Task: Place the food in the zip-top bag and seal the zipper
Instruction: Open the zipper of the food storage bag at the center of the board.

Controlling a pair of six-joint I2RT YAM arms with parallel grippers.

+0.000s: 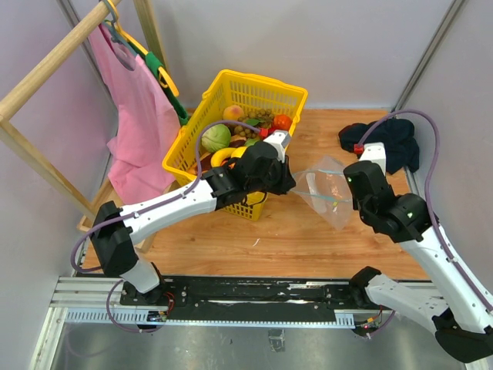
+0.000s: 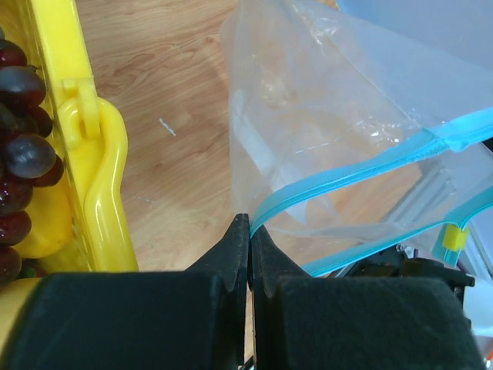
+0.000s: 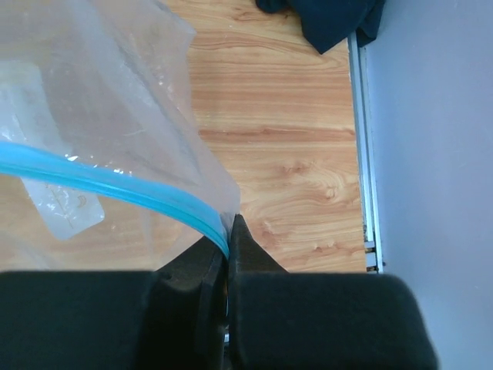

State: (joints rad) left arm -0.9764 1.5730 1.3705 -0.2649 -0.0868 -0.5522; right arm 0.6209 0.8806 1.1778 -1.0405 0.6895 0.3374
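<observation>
The left fingers (image 2: pixel 231 258) are clenched on one end of the zipper (image 2: pixel 339 173), a blue strip. The right fingers (image 3: pixel 250 262) pinch its other end at the bag's corner. Between them the clear zip-top bag (image 1: pixel 327 189) is held spread, right of centre in the top view, its two seal strips apart. The food (image 1: pixel 217 137), grapes, a banana, green and orange pieces, lies in the yellow basket (image 1: pixel 266 83), left of the bag on the wooden bench (image 1: pixel 308 235).
</observation>
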